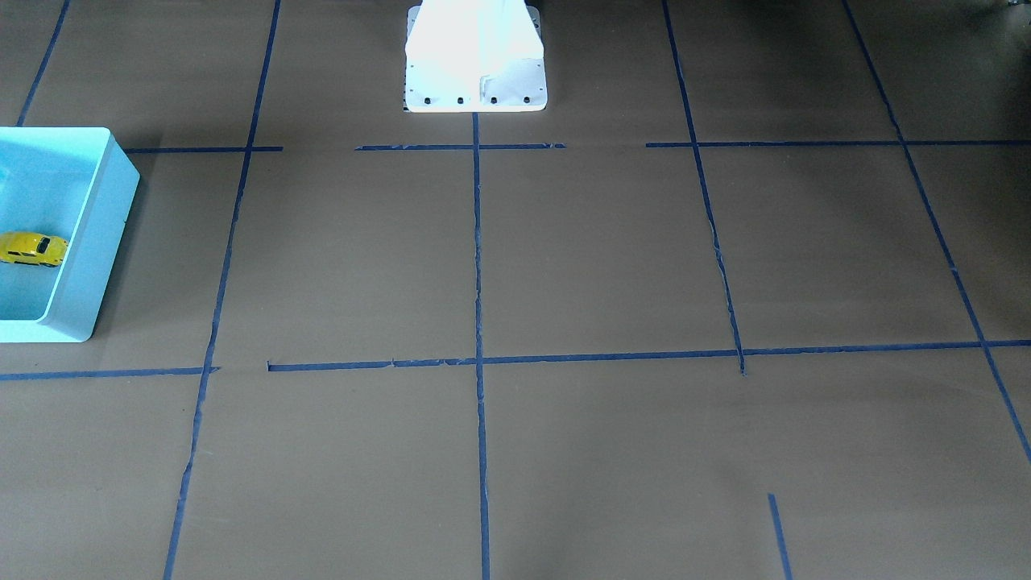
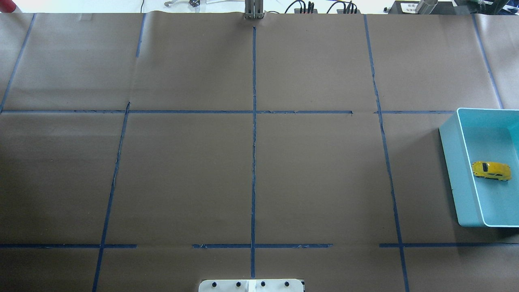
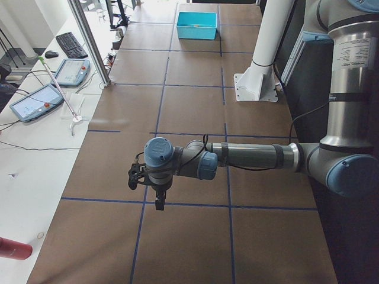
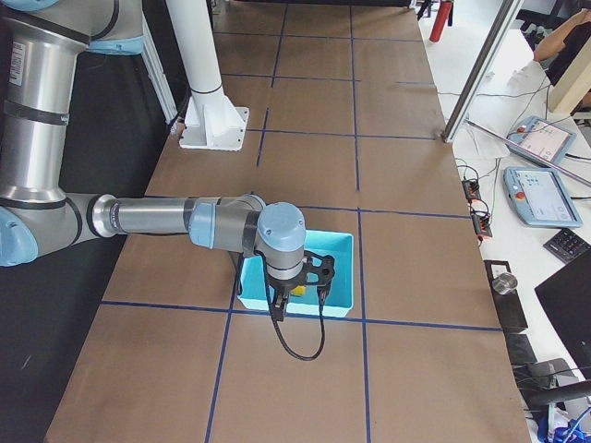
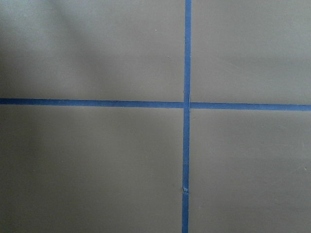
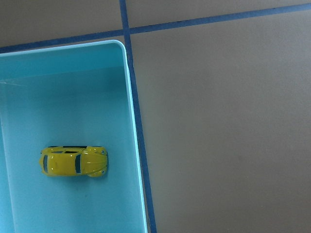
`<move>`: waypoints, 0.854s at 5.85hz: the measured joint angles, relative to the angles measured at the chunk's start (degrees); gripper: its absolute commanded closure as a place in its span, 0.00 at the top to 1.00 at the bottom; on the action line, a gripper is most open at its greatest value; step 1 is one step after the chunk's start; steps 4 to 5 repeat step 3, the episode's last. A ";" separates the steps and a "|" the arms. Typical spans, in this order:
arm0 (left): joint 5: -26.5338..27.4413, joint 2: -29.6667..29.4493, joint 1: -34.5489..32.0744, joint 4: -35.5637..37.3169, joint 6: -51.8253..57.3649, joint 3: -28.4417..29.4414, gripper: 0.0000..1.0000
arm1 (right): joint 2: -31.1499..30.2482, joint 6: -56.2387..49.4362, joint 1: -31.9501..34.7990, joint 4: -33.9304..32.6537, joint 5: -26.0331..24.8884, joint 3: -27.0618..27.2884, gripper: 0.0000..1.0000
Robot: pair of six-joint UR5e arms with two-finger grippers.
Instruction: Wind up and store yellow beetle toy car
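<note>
**Already stored, it seems**

Your yellow beetle toy car (image 2: 491, 170) sits upright inside the light blue bin (image 2: 454, 170), at 3 o'clock overhead, so storing looks done; winding can't be checked. The right gripper (image 4: 297, 300) hangs above that bin, the left gripper (image 3: 157, 198) over the table (image 3: 266, 248). Only side views show them, so you cannot tell released from clenched.

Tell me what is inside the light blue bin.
The light blue bin holds the yellow beetle toy car, standing on its wheels on the floor. Nothing else shows, though part of the floor is out of frame.
</note>
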 measured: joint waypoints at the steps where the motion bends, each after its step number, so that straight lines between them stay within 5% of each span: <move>1: 0.00 0.00 0.00 -0.02 0.01 -0.02 1.00 | 0.02 0.00 0.00 0.02 0.02 0.04 1.00; 5: 0.00 0.00 0.00 -0.02 -0.07 0.03 1.00 | 0.22 -1.03 -0.04 0.09 0.02 0.39 1.00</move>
